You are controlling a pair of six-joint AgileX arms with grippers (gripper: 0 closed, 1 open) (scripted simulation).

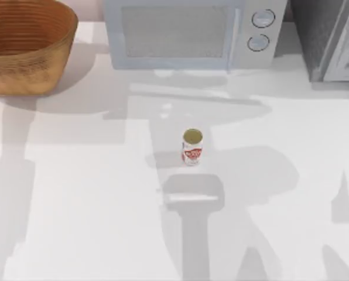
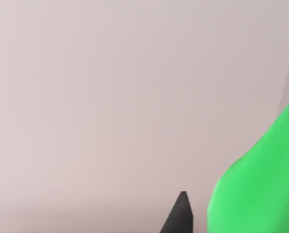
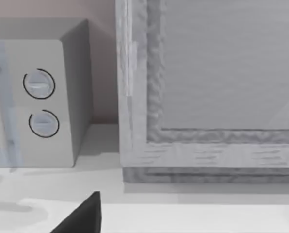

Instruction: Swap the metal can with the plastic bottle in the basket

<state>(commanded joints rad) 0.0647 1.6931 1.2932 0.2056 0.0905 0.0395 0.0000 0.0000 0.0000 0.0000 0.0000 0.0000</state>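
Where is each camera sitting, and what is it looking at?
Top view: above the table, looking down at the metal can, basket and microwave.
Left wrist view: on my left arm, facing a plain wall past the plastic bottle; a dark fingertip shows.
Right wrist view: on my right arm, facing the microwave and a grey cabinet; a dark fingertip shows.
Top and right wrist views share the microwave.
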